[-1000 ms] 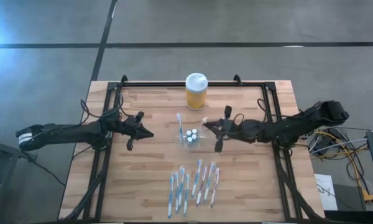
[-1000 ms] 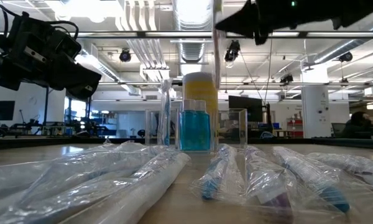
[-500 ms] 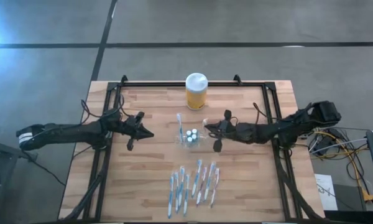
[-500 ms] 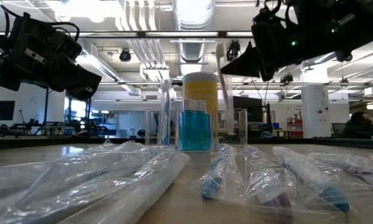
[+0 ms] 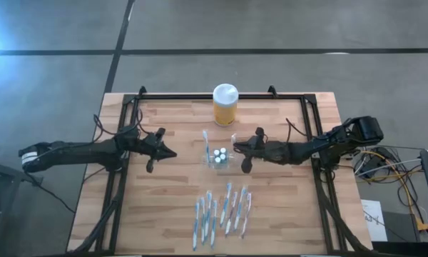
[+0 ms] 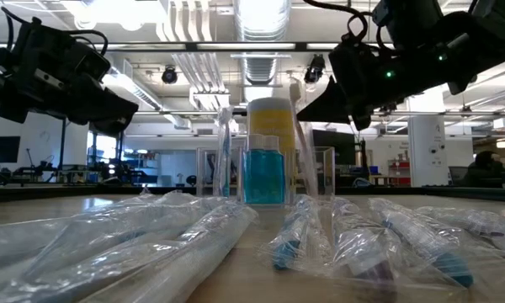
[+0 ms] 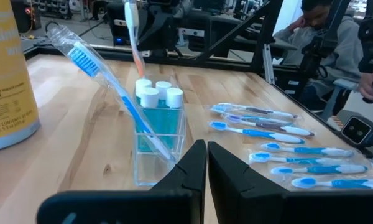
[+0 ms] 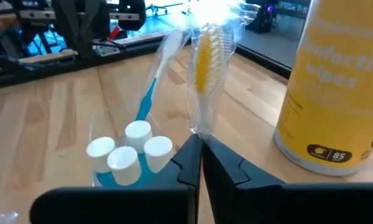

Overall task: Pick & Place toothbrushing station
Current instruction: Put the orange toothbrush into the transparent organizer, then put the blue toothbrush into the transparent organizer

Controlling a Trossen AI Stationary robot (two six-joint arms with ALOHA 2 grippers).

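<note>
- Since the earlier frame the right hand (image 5: 237, 148) is coming lower and closer to the toothbrushing station (image 5: 217, 157), bringing its wrapped yellow toothbrush (image 8: 206, 68) down beside the holder; the left arm is not shifting.
- The toothbrushing station, a clear holder with four white-capped blue tubes (image 7: 156, 94) and a leaning blue toothbrush (image 7: 105, 81), is standing at the worktop's (image 5: 171, 207) centre.
- The right hand is sitting at the holder's 3 o'clock, fingers pinched shut on the yellow toothbrush's upper part, the bristle head pointing up.
- The yellow jar (image 5: 225, 104) is standing at the holder's 12 o'clock, apart from it.
- The row of wrapped toothbrushes (image 5: 221, 208) is lying at its 6 o'clock, near the worktop's front.
- The left hand (image 5: 168, 153) is hovering at 9 o'clock, well apart, fingers closed on nothing.
- Doing this step well, as I judge it: keep the brush near upright, centre its handle tip over an empty cup, lower slowly so the wrapper is not catching the rim or tipping the light holder, and release only once the handle is resting inside.
</note>
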